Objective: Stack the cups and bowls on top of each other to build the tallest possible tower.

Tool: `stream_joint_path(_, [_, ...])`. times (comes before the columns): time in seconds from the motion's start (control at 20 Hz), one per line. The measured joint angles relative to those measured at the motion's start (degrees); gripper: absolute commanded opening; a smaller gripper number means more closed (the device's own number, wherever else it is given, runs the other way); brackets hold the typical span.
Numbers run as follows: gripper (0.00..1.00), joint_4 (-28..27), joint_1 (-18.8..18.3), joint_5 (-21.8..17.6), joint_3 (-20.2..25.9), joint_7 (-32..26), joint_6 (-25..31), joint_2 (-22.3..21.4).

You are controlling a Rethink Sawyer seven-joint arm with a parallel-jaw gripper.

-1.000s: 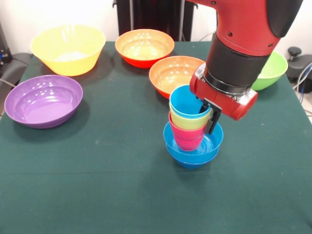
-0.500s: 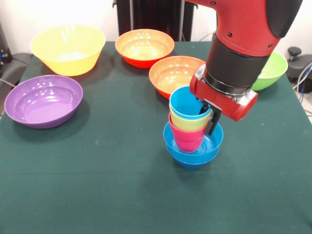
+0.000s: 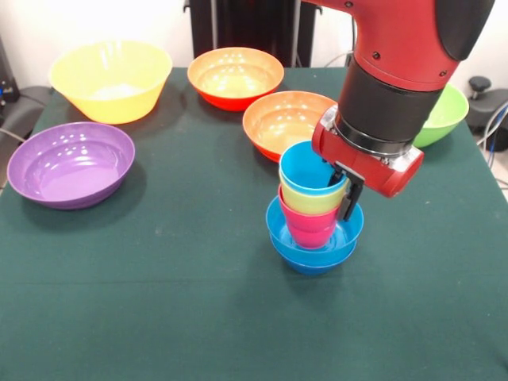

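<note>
The tower [image 3: 314, 214] is seen mid-table: light blue cup [image 3: 309, 171] nested in the yellow cup [image 3: 311, 200], then the pink cup [image 3: 309, 225], seated in two small blue bowls [image 3: 311, 248]. The light blue cup's right rim is pinched by the gripper [image 3: 341, 186].

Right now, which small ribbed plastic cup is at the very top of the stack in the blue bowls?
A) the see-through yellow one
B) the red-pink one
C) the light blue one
C: the light blue ribbed plastic cup sits highest, nested in the yellow cup, which sits in the red-pink cup inside the small blue bowls.
</note>
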Motion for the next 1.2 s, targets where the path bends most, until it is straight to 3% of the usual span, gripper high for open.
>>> stream_joint_path(1.2, [0.0,1.0,1.2,0.8,0.0,0.0,-2.7,0.0])
